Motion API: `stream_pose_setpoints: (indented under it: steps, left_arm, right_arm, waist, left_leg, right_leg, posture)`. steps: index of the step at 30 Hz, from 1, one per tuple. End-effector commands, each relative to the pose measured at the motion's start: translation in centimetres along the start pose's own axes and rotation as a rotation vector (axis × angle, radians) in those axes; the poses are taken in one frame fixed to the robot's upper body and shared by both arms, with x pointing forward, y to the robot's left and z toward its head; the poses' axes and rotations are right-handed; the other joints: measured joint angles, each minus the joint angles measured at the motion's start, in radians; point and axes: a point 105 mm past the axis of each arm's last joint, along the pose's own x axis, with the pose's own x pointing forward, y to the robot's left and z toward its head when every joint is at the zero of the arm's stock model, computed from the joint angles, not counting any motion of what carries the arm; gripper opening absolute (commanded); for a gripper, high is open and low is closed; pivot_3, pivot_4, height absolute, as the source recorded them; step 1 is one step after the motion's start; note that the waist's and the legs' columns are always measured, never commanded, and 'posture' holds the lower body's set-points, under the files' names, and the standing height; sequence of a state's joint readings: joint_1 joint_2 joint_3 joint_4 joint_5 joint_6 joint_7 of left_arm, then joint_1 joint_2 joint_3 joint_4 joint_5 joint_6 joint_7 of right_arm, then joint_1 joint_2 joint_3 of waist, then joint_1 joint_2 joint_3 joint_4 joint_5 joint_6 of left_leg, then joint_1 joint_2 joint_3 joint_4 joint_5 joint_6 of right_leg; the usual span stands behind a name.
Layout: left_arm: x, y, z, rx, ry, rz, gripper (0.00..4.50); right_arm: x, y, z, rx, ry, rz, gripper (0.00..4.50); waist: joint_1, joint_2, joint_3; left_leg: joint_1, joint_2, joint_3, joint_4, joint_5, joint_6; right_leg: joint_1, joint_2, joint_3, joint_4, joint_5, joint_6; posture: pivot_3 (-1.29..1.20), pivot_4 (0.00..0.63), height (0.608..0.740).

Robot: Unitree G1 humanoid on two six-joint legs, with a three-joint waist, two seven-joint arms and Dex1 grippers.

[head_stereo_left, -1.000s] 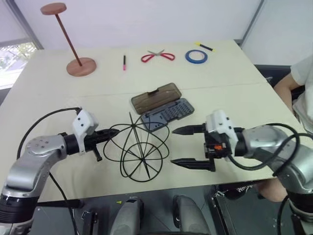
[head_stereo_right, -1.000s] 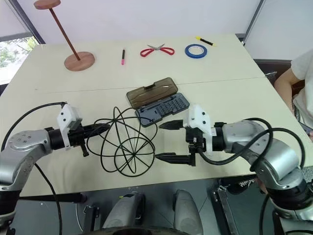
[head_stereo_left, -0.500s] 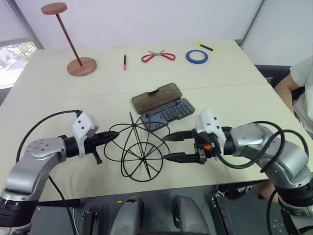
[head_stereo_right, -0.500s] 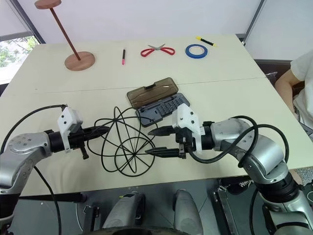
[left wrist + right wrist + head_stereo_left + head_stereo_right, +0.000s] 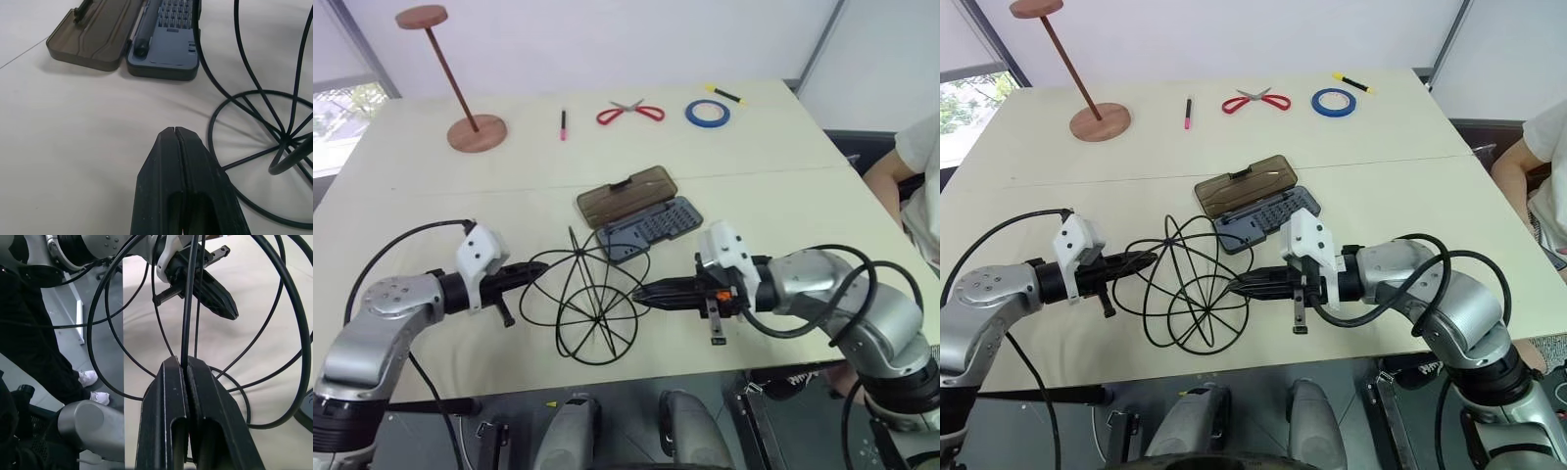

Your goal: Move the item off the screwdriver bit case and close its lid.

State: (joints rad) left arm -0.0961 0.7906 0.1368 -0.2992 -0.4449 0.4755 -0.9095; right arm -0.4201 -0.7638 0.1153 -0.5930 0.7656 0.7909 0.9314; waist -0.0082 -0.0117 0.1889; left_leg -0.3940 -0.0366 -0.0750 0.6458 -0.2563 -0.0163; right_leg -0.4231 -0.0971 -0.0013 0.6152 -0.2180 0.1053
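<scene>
My right gripper (image 5: 182,369) is pinched tight on one hoop of the wire globe cage (image 5: 589,302), which sits near the table's (image 5: 783,166) front edge. My left gripper (image 5: 540,266) is closed on nothing, just beside the cage. The screwdriver bit case (image 5: 650,227) lies mid-table behind the cage, lid (image 5: 626,196) flipped open.

Beige table (image 5: 783,196) w/ seam across middle; white wall (image 5: 607,39) behind, window (image 5: 342,108) far left w/ daylight, dark grey floor (image 5: 450,436) below near edge.
</scene>
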Motion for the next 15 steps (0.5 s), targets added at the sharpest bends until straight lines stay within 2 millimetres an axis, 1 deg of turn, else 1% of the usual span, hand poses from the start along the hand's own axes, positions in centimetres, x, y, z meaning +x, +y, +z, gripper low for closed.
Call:
stream_pose_setpoints:
  steps: [1, 3, 7, 11, 15]
  left_arm:
    - [0.0, 0.4, 0.7, 0.040, -0.025, 0.012, 0.00]
    - [0.1, 0.4, 0.7, 0.043, -0.027, 0.012, 0.00]
    - [0.5, 0.6, 0.6, 0.050, -0.034, 0.010, 0.00]
    - [0.9, 0.7, 0.6, 0.057, -0.041, 0.008, 0.00]
    - [1.3, 0.7, 0.5, 0.064, -0.045, 0.006, 0.00]
  right_arm:
    - [-2.0, -1.0, 2.3, -0.064, -0.036, -0.060, 0.02]
    - [-2.7, -1.4, 3.3, -0.074, -0.054, -0.077, 0.02]
    - [-4.4, -2.2, 5.9, -0.096, -0.112, -0.111, 0.02]
    - [-5.9, -3.2, 7.4, -0.120, -0.127, -0.162, 0.02]
    - [-7.8, -5.0, 8.3, -0.144, -0.139, -0.258, 0.02]
  waist:
    - [0.000, 0.000, 0.000]
    - [0.000, 0.000, 0.000]
    - [-0.001, 0.000, 0.000]
    - [-0.001, 0.000, 0.000]
    - [-0.001, 0.000, 0.000]
  left_leg:
    - [0.000, 0.000, 0.000, 0.000, 0.000, 0.000]
    - [0.000, 0.000, 0.000, 0.000, 0.000, 0.000]
    - [-0.001, 0.000, 0.000, 0.000, 0.000, 0.000]
    - [-0.001, 0.000, 0.000, 0.000, 0.000, 0.000]
    - [-0.001, 0.000, 0.001, 0.000, 0.000, 0.000]
  right_leg:
    - [0.000, 0.000, 0.000, 0.000, 0.000, 0.000]
    - [0.000, 0.000, 0.000, 0.000, 0.000, 0.000]
    - [-0.001, 0.000, 0.000, 0.000, 0.000, 0.000]
    - [-0.001, 0.000, 0.000, 0.000, 0.001, 0.001]
    - [-0.001, 0.000, 0.000, 0.000, 0.001, 0.001]
  posture:
    - [0.00, 0.150, 0.740]
    - [0.00, 0.150, 0.740]
    - [0.00, 0.150, 0.740]
    - [0.00, 0.150, 0.740]
    - [0.00, 0.150, 0.740]
